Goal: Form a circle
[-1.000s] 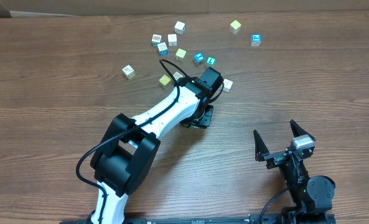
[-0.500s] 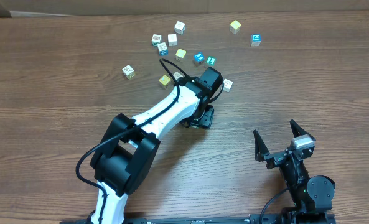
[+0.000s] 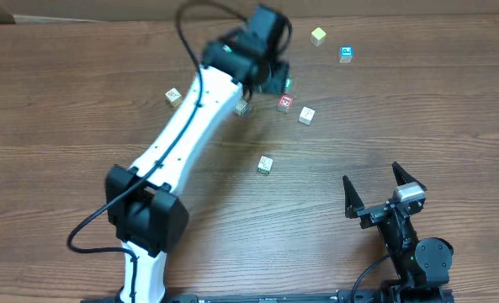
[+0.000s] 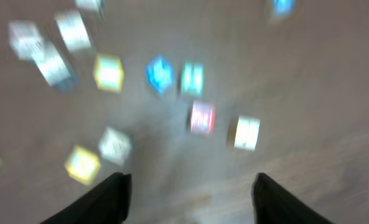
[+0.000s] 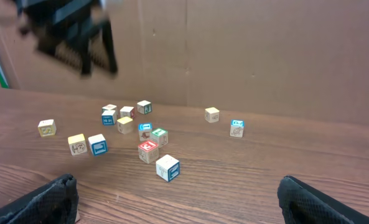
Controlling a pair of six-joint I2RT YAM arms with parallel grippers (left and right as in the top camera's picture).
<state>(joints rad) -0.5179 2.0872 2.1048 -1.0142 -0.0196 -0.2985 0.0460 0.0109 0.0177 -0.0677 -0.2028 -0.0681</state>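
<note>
While the left arm (image 3: 190, 118) stretches across the brown worktop (image 3: 64, 126) toward its far side, the left gripper (image 4: 190, 186) hangs above the cubes with its jaws parted and nothing between them. The wrist view is heavily blurred, yet bare wood shows between the two dark fingers (image 4: 112, 198). Below it the circle (image 3: 284, 103) is only a loose scatter of cubes, not a closed ring. Its red-faced cube (image 4: 201, 118) sits near the middle, and a cream cube (image 3: 306, 115) is just beside it on the right. Another small cube (image 3: 243, 108) lies on its left at the edge of the arm, and a fourth cream cube (image 3: 266, 164) rests well apart, nearer the robot. A green-faced cube (image 3: 287, 82) is half hidden under the gripper in the overhead view. Further off, a yellow cube (image 3: 318, 35) and a blue-faced cube (image 3: 346, 54) sit near the far edge, close to each other, and a lone cream cube (image 3: 174, 97) lies on the other side of the arm. The right gripper (image 3: 372, 177) is held well above the near right of the worktop, well apart from every cube, its jaws spread wide and empty. Its camera looks across the wood at the cluster, where a blue-printed white cube (image 5: 168, 167) lies nearest the lens, just in front of the red-faced one.
</note>
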